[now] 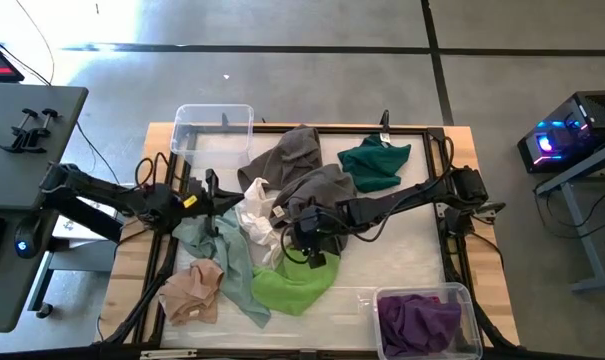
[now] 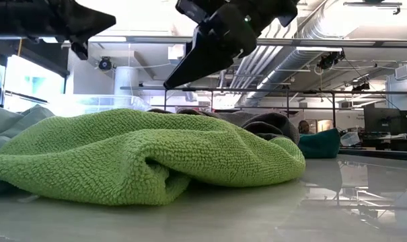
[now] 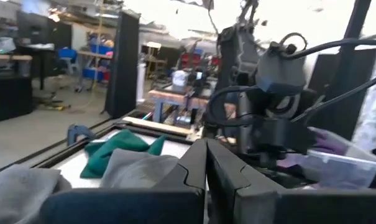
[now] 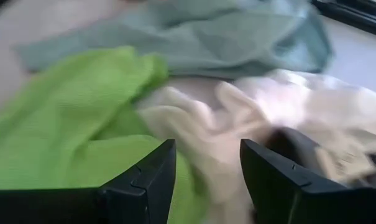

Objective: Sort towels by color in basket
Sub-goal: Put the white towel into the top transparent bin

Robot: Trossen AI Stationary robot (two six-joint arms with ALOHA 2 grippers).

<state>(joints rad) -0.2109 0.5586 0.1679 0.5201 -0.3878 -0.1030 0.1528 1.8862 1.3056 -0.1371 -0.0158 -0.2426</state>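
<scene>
The lime green towel (image 1: 294, 284) lies crumpled on the surface (image 1: 402, 240) and serves as the landmark. The right hand (image 1: 308, 252) hovers just above its far edge, fingers (image 4: 151, 177) parted with nothing between them, pointing down toward where the lime green towel meets the white towel (image 1: 257, 215). The left hand (image 1: 214, 192) waits on the other side of the white towel from the lime green one, its fingers (image 3: 194, 168) pressed together and empty.

The pale mint towel (image 1: 227, 262) lies beside the lime green towel, touching it, with the peach towel (image 1: 194, 290) beyond the mint one. Two grey towels (image 1: 304, 170) lie behind the lime green one, and the dark teal towel (image 1: 375, 163) sits past them. The purple towel (image 1: 419, 322) lies in a clear bin (image 1: 464, 295) near the lime green towel; another clear bin (image 1: 214, 125) stands well apart from it, beyond the grey towels.
</scene>
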